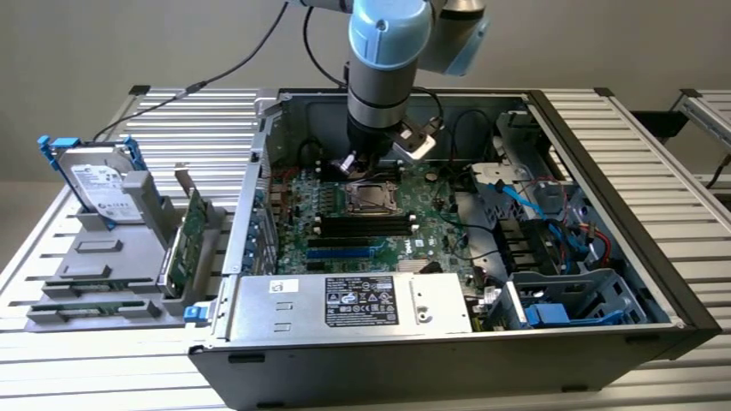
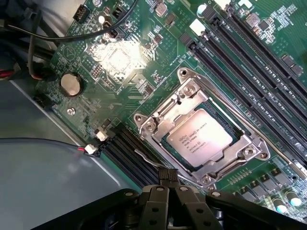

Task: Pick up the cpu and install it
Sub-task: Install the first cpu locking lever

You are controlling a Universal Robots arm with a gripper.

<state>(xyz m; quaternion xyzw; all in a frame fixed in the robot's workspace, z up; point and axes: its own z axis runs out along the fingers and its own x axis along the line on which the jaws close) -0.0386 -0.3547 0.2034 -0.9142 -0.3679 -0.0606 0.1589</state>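
Note:
The cpu, a flat silver square with printed text, lies seated in the metal socket frame on the green motherboard. In the exterior view the cpu sits mid-board inside the open computer case. My gripper is shut with nothing between its black fingers, hovering just beside the socket's edge. From outside, the gripper hangs at a slight tilt from the blue-grey arm, a little above the socket.
Black memory slots run alongside the socket. A power supply fills the case front, with blue cables and a drive cage to the exterior view's right. A hard drive and green cards stand on a grey rack outside.

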